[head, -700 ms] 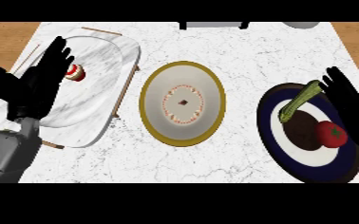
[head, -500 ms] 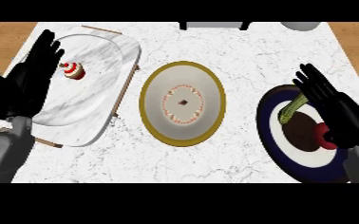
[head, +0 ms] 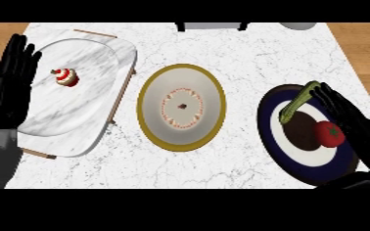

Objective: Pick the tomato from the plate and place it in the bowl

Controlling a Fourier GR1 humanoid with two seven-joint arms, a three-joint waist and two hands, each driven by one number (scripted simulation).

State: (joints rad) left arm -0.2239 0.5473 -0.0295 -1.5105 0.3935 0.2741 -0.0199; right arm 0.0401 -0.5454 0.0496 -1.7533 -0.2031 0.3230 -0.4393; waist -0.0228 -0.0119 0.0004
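Right hand (head: 345, 113), fingers straight and holding nothing, lies over the plate (head: 274, 137) at right of frame, just beside the tomato (head: 330, 133). The bowl (head: 182, 106) sits centre; left hand (head: 17, 80) rests open at left edge.

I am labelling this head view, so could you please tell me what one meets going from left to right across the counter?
Left hand, open at the left edge → cupcake on the marble tray → gold-rimmed bowl → dark blue plate → tomato on that plate, beside the open right hand.
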